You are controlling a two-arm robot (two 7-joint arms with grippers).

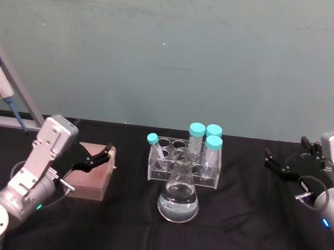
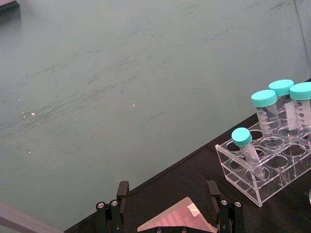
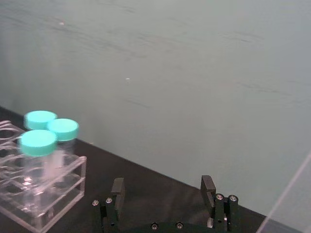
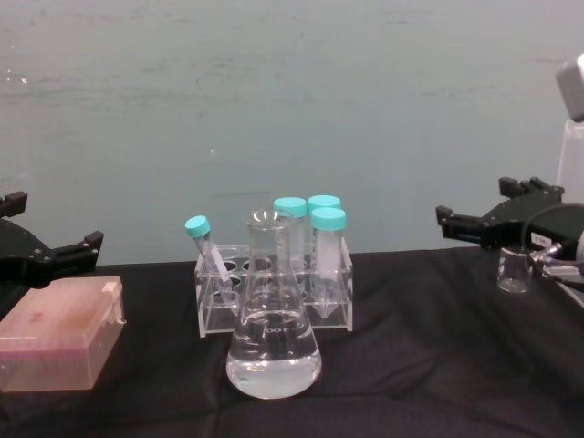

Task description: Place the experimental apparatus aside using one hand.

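Risks tipping the conical flask [image 1: 178, 200], well left of the open right hand [image 1: 269, 158], through a glancing grip; left hand [image 1: 106, 156] open, idle.

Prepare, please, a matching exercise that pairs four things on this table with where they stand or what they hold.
Things:
1. conical flask
2. clear rack
3. pink box
4. small beaker

Descriptions:
A. on the robot's left, just under the open left gripper
B. stands just in front of the rack
C. on the robot's right, close by the open right gripper
D. holds four teal-capped tubes

Pairs: 1-B, 2-D, 3-A, 4-C.
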